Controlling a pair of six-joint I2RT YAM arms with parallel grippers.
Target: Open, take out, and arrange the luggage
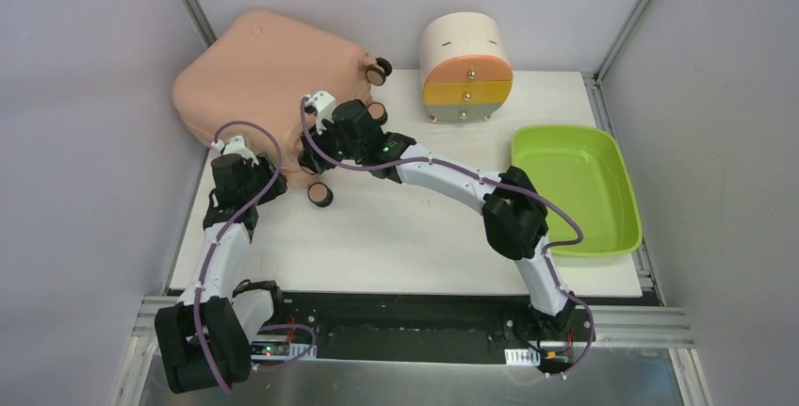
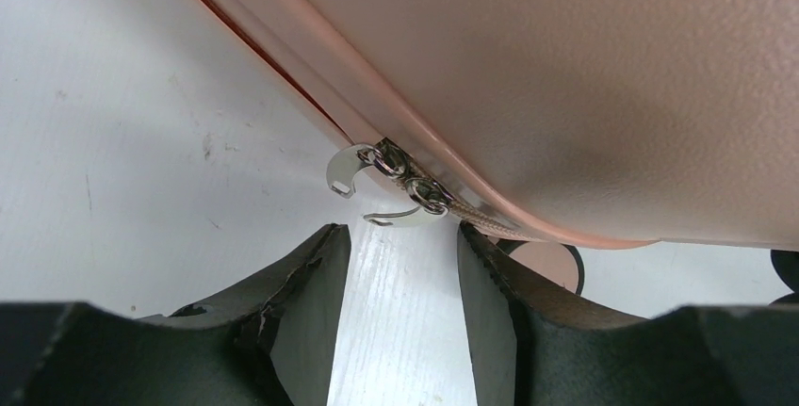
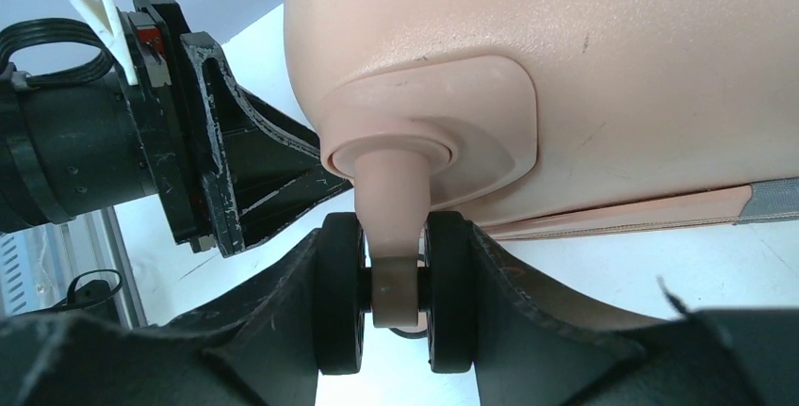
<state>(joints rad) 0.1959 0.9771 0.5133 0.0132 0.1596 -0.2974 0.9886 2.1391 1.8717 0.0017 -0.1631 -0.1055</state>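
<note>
At the far-left corner of the worktop [image 1: 415, 236] the peach suitcase [image 1: 264, 76] lies zipped shut, my right gripper [image 3: 396, 274] clamped on a caster wheel [image 3: 341, 293], my left gripper [image 2: 403, 265] parted just short of the two zipper pulls [image 2: 391, 185], which I judge I must pinch next.

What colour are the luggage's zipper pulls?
Silver; the zipper pulls show best in the left wrist view.
</note>
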